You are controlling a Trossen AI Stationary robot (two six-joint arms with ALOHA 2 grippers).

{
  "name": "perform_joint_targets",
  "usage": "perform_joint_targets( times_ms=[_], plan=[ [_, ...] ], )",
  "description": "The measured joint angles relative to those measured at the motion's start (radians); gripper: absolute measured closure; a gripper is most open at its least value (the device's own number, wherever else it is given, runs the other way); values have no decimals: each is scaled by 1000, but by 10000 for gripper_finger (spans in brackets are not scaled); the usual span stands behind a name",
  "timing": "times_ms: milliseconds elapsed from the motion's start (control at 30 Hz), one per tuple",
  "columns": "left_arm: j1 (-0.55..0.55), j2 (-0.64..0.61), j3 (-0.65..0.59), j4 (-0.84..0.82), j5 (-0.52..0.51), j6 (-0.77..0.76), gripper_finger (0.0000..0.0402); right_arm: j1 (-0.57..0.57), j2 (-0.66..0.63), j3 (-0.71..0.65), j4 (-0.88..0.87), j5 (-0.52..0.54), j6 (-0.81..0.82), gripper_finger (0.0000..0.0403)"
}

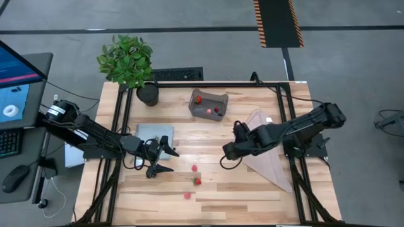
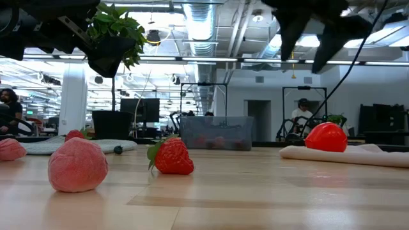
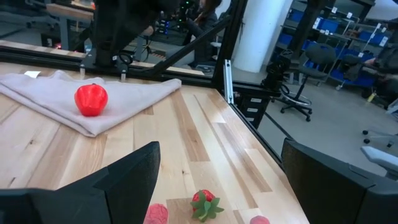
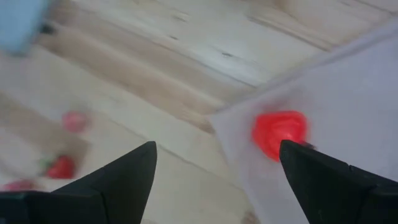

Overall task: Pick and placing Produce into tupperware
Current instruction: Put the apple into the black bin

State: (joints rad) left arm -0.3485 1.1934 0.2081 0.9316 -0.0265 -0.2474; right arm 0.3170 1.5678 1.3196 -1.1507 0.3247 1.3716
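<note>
- Right gripper [image 1: 227,153] hangs above the table with jaws spread wide and empty, a bright red round fruit [image 4: 279,132] on the cloth [image 1: 268,148] below.
- Left gripper [image 1: 163,157] is wide, empty, near the blue mat [image 1: 154,133].
- Three small berries [image 1: 197,181] lie on bare wood.
- The tupperware [image 1: 209,104] holds what look like three pieces.

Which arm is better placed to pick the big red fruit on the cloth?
Right. The right gripper hangs open over the cloth, the big red fruit just ahead.
</note>
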Motion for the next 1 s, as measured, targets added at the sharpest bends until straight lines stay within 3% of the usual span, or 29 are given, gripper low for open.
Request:
perform_joint_targets(
  times_ms=[300, 467, 1000],
  plan=[
    [0, 0, 0, -5, -4, 0, 79, -59, 167, 0, -130, -95, 9, 42],
    [0, 0, 0, -9, -5, 0, 79, -71, 217, 1, -118, -105, -18, 42],
    [0, 0, 0, -25, -5, -1, 79, -85, 221, 1, -107, -59, 41, 42]
  ],
)
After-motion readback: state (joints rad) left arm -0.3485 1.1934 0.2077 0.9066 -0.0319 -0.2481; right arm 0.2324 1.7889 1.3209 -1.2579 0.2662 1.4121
